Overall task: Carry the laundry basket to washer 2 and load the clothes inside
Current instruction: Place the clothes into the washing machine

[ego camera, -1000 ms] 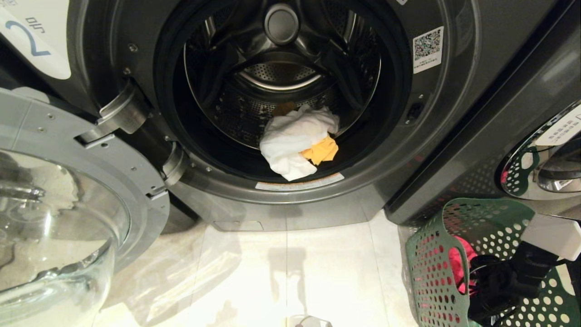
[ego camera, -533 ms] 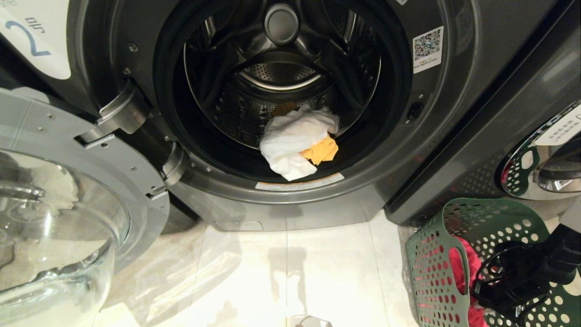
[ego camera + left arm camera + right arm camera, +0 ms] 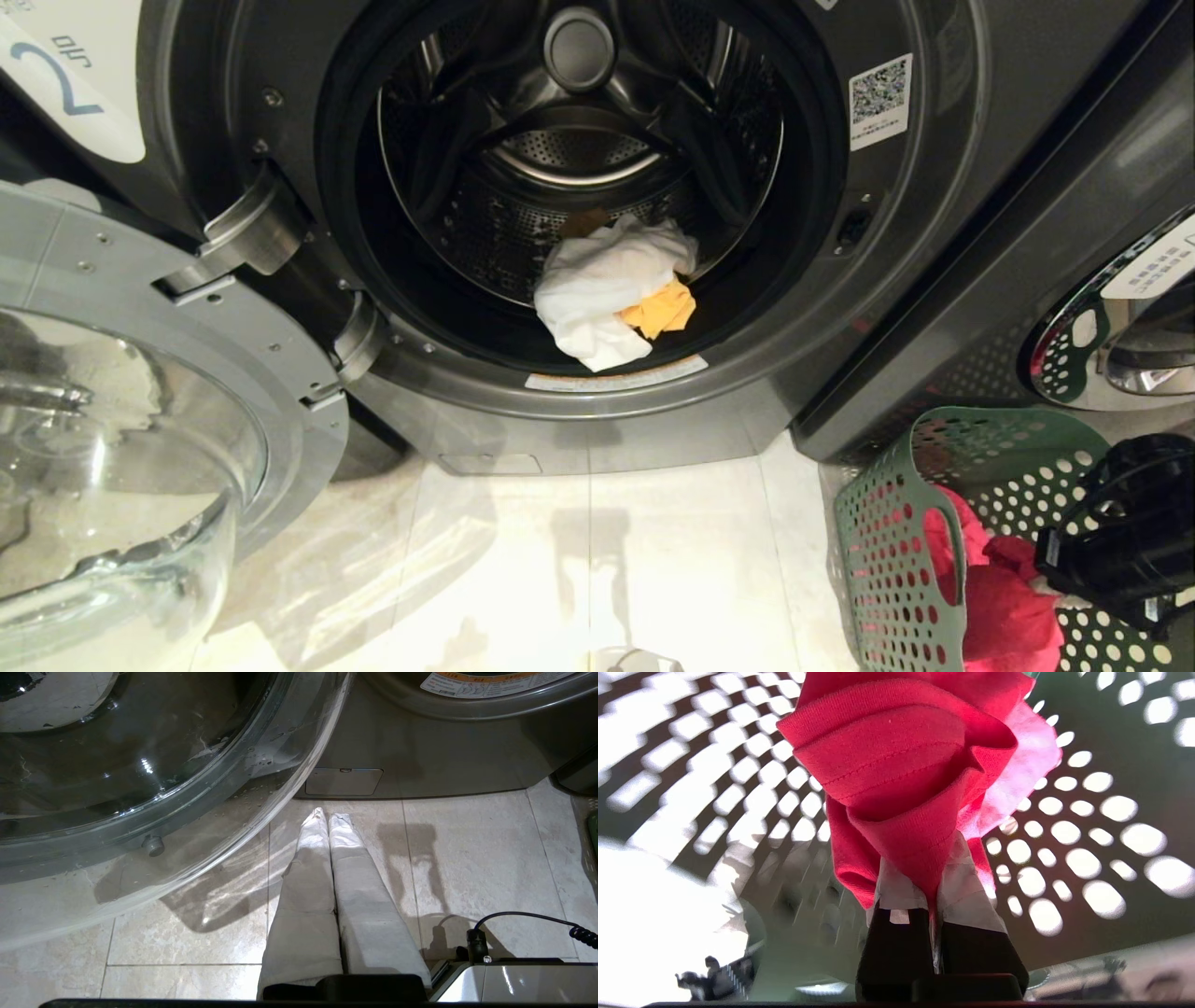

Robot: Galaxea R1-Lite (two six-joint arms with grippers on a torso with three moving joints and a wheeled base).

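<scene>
Right wrist view: right claw (image 3: 934, 891) clamped tight on pink-red garment (image 3: 906, 765), inside the laundry basket (image 3: 896, 560) beside washer 2 (image 3: 934, 233). Left claw (image 3: 328, 816) pressed together, empty, above floor (image 3: 467, 858).

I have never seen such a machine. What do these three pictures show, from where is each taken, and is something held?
A two-armed robot is loading washer 2. The wide picture comes from its head: a white garment and a yellow one lie in the drum, and the green laundry basket stands on the floor. The other two come from wrist cameras. The left gripper is shut, empty, above the tiles. The right gripper, inside the basket, is shut on the pink-red garment.
</scene>
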